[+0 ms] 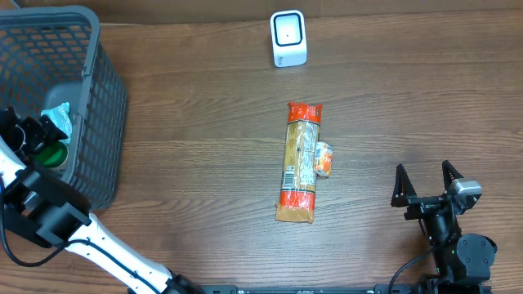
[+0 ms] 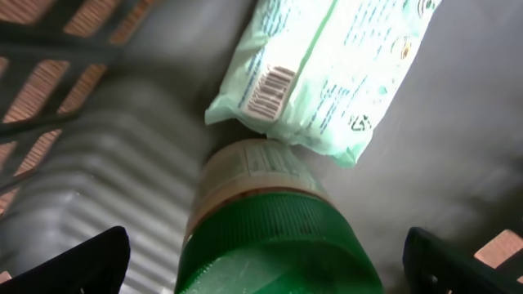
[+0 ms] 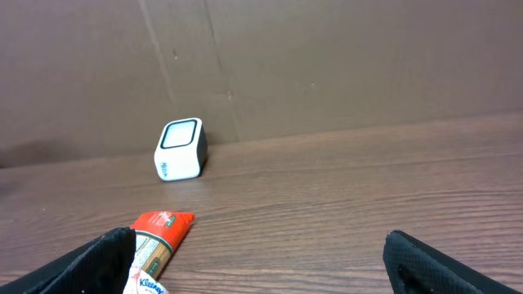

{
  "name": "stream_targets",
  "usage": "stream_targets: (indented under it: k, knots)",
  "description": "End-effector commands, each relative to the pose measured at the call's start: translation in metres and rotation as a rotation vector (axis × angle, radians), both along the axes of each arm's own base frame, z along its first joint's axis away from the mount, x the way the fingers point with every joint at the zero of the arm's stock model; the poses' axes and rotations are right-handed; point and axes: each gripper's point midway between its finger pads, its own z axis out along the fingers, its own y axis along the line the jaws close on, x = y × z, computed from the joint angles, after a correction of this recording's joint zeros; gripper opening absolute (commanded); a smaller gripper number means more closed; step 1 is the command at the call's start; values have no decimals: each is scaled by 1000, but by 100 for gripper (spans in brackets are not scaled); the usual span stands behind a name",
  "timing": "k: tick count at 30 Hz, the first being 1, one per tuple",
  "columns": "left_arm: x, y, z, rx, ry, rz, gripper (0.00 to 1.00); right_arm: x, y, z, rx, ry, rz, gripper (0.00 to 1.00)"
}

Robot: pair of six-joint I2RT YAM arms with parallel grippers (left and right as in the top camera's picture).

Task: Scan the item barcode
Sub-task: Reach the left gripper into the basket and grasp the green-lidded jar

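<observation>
In the left wrist view a green-capped jar (image 2: 274,237) lies on the floor of the grey mesh basket (image 1: 102,98). My left gripper (image 2: 265,265) is open, with one finger on each side of the cap and a gap at both. A pale green packet (image 2: 327,69) with a barcode lies just beyond the jar. From overhead, the left gripper (image 1: 29,131) reaches down into the basket beside the green cap (image 1: 51,153). The white scanner (image 1: 288,38) stands at the back of the table. My right gripper (image 1: 425,181) rests open and empty at the front right.
A long pasta packet (image 1: 299,163) with red ends lies mid-table, and a small tissue pack (image 1: 324,159) rests against its right side. In the right wrist view, the scanner (image 3: 179,149) and pasta packet (image 3: 159,237) sit ahead on the left.
</observation>
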Motion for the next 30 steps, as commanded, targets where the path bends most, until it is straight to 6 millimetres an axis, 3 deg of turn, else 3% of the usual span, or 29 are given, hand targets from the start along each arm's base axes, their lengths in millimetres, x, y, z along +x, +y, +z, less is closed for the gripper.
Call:
stream_targets:
  k: [1,8,13,21,30]
  knots:
    - [2,-12,-29,-69,37,-47,97,0,-4,-2,-3,-4,-19,100]
    - [1,-18,-34,-101,42,-65,86,0,-4,-2,-3,-4,-19,100]
    - [-12,-23,-34,-132,114,93,83,0,-4,-2,-3,-4,-19,100]
    - [-16,-35,-28,-185,138,208,94,0,-4,-2,-3,-4,-19,100]
    - [-11,-4,-4,48,128,88,90,0,-4,-2,-3,-4,-19,100]
